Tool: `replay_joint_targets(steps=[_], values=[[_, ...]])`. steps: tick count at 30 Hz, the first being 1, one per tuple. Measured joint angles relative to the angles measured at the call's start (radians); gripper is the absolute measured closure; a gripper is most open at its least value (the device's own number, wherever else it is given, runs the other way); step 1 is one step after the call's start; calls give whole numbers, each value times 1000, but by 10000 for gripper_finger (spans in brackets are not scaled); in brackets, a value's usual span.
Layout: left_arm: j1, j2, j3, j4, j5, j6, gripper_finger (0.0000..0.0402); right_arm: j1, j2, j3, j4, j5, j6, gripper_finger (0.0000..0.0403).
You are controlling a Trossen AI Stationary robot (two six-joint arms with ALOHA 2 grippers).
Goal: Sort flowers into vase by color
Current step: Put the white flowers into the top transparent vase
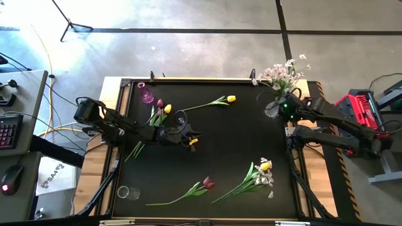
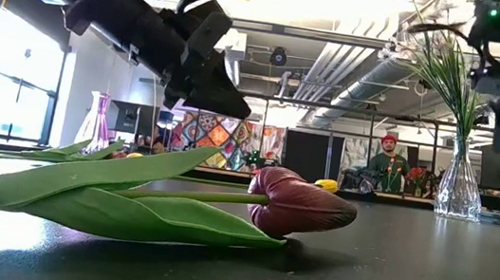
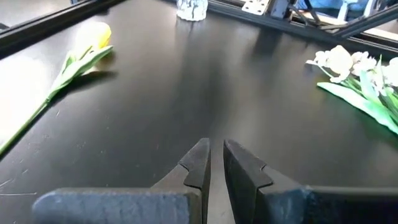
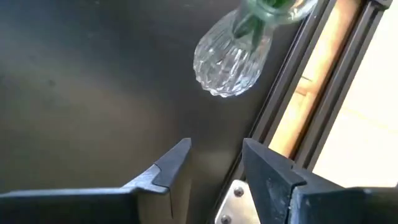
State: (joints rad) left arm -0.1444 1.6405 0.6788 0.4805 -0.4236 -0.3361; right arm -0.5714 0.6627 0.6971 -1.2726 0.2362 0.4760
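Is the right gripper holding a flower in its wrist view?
No, the right gripper is open and empty, beside the clear vase.

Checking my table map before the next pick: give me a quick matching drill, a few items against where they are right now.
Items:
1. clear vase with pink-white blossom spray
2. pink vase
3. dark red tulip
4. left gripper

Places:
A. far left corner of the mat
B. above mid-mat, empty
C. far right, beside the right gripper
D. lying at the near edge, centre

Pairs: 1-C, 2-A, 3-D, 4-B
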Motion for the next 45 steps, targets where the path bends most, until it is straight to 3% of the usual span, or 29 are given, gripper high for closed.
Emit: replay_joint_targets(steps=[11,18,22,26,33,36,40,45], values=[[0,0,0,1,2,10,369,108,5,36,158,-99,88,272],[-10,0,0,5,3,11,369,325,51,-37,388,-158,191,272],[-24,0,0,5,-10,28,369,468,82,-68,516,-92,260,272],[-20,0,0,28,0,32,369,562,84,-24,629,-50,207,272],[-16,0,1,62,39,27,369,579,70,198,471,255,125,272],[-23,0,1,68,40,25,369,579,79,198,473,201,130,272],[-43,70,4,250,113,46,369,611,120,104,477,74,199,272],[-64,230,131,325,194,84,369,704,166,-21,605,-10,307,272]])
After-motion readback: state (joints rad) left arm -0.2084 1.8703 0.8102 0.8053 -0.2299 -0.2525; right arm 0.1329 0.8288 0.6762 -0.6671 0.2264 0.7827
